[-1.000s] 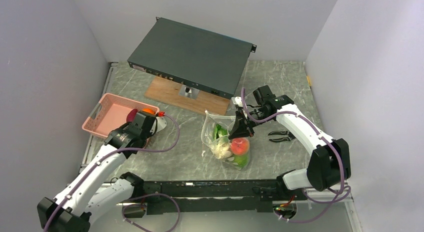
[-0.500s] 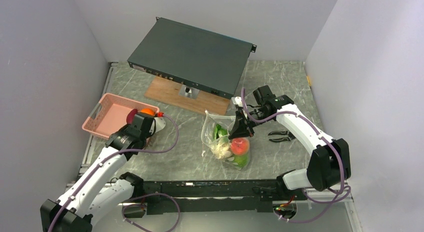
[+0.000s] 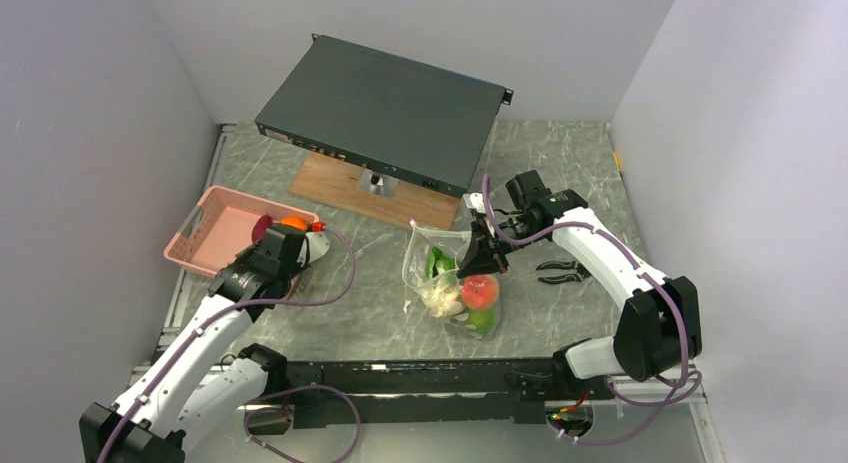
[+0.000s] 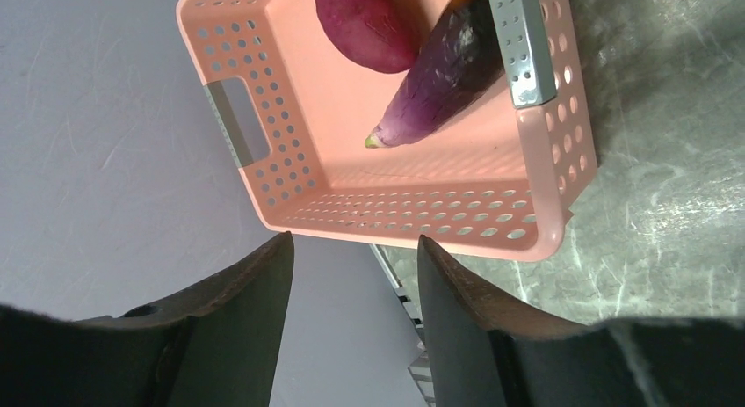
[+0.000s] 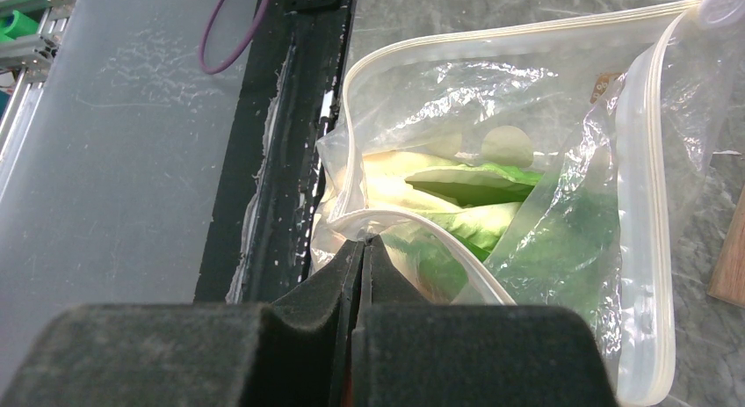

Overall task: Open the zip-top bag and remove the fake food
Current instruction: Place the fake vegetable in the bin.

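One risk: slippery bag [image 3: 420, 253] rim may slide out of tight-shut right claw [image 5: 362, 244] mid tabletop [image 3: 370, 295], flopping closed over food [image 3: 480, 291] | left claw [image 4: 351, 249] open, empty, over basket [image 4: 422, 218]

Bright, even light, soft shadows, blurry foreground in wrist views.

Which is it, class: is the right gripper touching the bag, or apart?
Touching. The right wrist view shows the right gripper shut on the bag, its zip rim pinched between the jaws.
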You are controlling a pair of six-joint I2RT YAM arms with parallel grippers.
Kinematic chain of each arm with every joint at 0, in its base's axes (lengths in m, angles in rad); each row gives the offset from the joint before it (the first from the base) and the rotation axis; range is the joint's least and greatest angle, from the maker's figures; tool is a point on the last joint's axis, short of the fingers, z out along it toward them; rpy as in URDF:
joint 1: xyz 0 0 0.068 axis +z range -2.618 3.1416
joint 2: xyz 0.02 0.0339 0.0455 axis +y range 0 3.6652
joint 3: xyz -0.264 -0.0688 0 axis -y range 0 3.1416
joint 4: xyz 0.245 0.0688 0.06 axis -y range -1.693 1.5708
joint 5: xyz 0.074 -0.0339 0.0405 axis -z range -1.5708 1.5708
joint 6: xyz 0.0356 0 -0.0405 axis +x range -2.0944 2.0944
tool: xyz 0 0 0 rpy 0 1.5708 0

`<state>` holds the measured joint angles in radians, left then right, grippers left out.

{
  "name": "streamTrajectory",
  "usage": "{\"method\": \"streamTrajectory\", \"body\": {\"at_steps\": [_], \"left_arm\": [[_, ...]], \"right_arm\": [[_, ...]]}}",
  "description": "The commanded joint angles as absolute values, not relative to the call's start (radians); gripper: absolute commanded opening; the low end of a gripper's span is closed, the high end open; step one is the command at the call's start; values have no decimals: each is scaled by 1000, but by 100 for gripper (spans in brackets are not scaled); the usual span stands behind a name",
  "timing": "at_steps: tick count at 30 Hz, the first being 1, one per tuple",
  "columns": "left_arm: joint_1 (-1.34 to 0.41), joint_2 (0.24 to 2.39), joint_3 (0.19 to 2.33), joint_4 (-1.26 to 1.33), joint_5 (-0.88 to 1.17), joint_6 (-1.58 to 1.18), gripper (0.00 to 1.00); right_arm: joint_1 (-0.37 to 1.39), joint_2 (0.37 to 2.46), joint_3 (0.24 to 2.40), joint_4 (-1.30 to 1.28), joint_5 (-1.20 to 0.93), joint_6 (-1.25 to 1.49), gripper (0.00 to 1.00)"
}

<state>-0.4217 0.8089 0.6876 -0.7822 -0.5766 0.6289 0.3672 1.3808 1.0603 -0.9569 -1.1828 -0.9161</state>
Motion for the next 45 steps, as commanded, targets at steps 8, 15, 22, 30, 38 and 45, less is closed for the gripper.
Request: {"method": "streamTrajectory", "body": {"at_steps": [8, 15, 22, 30, 38, 45], "left_arm": [[-413, 773, 901, -787, -447, 445, 74], [-413, 721, 1027, -753, -254, 217, 91], [-413, 667, 1025, -621, 0, -59, 100], [-412, 670, 868, -253, 318, -478, 100], [-429, 846, 744, 108, 582, -797, 85], [-581, 910, 759, 101, 498, -786, 86]], "right_arm": [[362, 1380, 1069, -941, -1195, -942, 0], [362, 1380, 1076, -958, -1188, -953, 0], [362, 1386, 1097, -1015, -1202, -1008, 0], [361, 1383, 1108, -1052, -1202, -1040, 0], [362, 1365, 1101, -1062, -1196, -1049, 0], [362, 1352, 1090, -1050, -1197, -1041, 0]]}}
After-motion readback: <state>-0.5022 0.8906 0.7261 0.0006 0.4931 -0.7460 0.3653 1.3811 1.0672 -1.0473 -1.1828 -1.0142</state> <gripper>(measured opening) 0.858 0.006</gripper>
